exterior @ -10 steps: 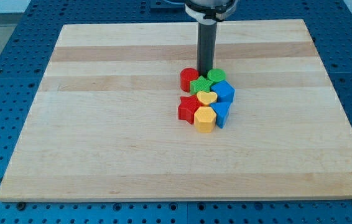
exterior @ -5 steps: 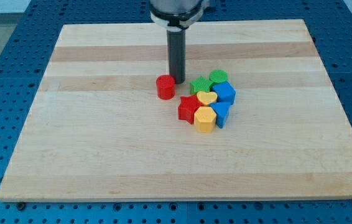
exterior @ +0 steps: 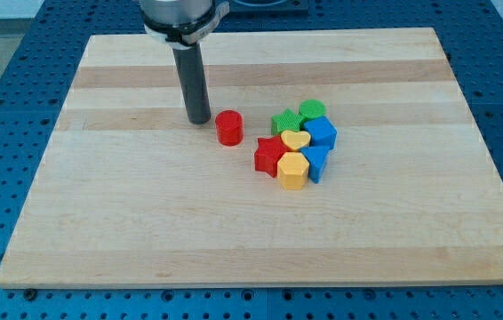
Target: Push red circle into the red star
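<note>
— Camera view first: what holds the blocks?

— No container; a wooden board (exterior: 145,222) on a blue perforated table (exterior: 3,53) carries them all.

— And the rod?

— It has no jaws and holds nothing. My tip (exterior: 199,121) stands just to the view's left of the red circle (exterior: 228,128), a small gap between.

— The target?

— The red star (exterior: 269,156) lies toward the view's bottom right of the circle, apart from it, touching the yellow hexagon (exterior: 293,171) and yellow heart (exterior: 296,140). Blue blocks (exterior: 320,133) and green blocks (exterior: 312,110) crowd the view's right.

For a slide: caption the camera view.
My tip sits just left of the red circle, which stands apart from the red star.
</note>
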